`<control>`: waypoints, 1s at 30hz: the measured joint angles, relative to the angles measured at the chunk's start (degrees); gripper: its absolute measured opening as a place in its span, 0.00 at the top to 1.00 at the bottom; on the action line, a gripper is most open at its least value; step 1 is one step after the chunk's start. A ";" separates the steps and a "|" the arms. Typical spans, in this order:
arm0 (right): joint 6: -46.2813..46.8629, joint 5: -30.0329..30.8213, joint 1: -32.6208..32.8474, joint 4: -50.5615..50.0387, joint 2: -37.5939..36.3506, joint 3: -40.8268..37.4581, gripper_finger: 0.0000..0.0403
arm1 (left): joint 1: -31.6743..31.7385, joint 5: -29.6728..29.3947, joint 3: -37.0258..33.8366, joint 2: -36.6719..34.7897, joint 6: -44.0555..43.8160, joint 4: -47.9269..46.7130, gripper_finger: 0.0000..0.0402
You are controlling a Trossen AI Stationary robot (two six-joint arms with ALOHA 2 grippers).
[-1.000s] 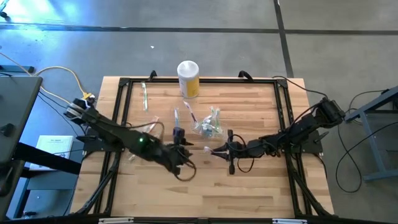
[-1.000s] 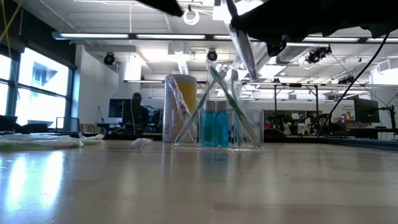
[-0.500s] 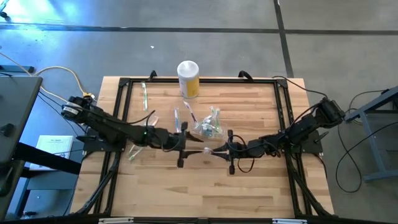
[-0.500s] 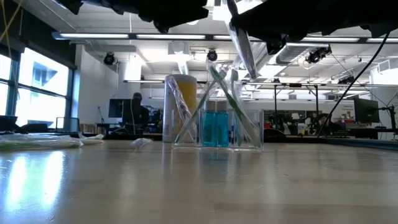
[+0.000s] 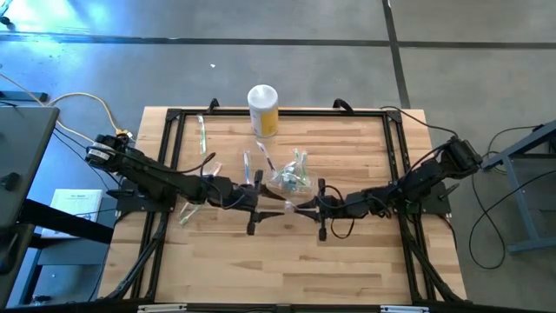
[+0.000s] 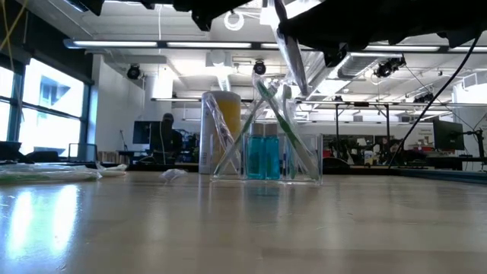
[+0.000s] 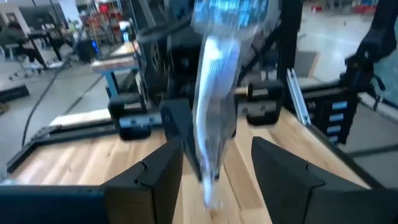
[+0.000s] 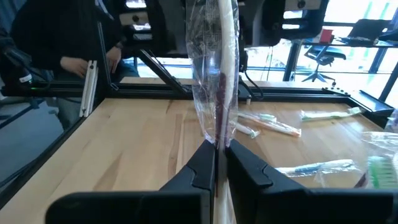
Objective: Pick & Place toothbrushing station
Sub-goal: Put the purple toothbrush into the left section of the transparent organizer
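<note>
Two grippers meet over the middle of the tabletop [image 5: 347, 261], nearer its front edge than the holder. Seen from above, the right gripper [image 5: 306, 211] reaches in from the right with its jaws pinched shut on a clear-wrapped toothbrush [image 8: 217, 81]; its own wrist view shows the dark fingers [image 8: 200, 168] pressed together on the wrapper's lower end, the brush standing up between them. Facing it from the left, the left gripper [image 5: 268, 207] has its jaws partly parted on either side of the same wrapped brush [image 7: 214, 118], which hangs between the two fingers [image 7: 161, 168] in that arm's wrist view; whether they touch the wrapper cannot be told. In the low view the wrapped brush [image 6: 289, 53] slants above the table, under the dark arms. Just behind the grippers stands the small clear holder [image 5: 291, 178], with green-handled brushes leaning in it and blue showing inside [image 6: 265, 156]. Loose wrapped toothbrushes lie on the wood near it, one just left of the holder [image 5: 248, 165] and one farther left toward the frame [image 5: 202, 136]. At the back edge stands a white-topped yellow canister [image 5: 263, 109]. Beyond the table, a person [image 6: 166, 137] sits at a desk in the room.
</note>
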 joint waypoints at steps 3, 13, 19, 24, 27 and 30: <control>0.00 -0.01 -0.34 0.09 0.00 0.00 0.96 | 0.03 -0.40 0.02 0.76 -0.02 2.50 0.54; -0.50 -0.02 -0.92 0.33 0.00 -0.02 0.96 | 1.86 -0.48 3.16 6.35 -0.26 4.87 0.54; -0.52 -0.02 -1.09 -0.92 0.02 -0.02 0.96 | 1.84 -0.11 4.90 8.25 1.73 5.00 0.54; -0.46 -0.05 -1.09 -1.33 0.02 -0.02 0.96 | 1.84 -0.12 4.88 8.25 1.92 5.09 0.54; -0.44 -0.03 -1.09 -1.46 0.02 -0.02 0.96 | 1.84 -0.14 4.86 8.25 1.97 6.62 0.56; -0.44 -0.05 -1.05 -1.49 0.02 -0.02 0.96 | 1.84 -0.14 4.86 8.25 2.00 7.15 0.63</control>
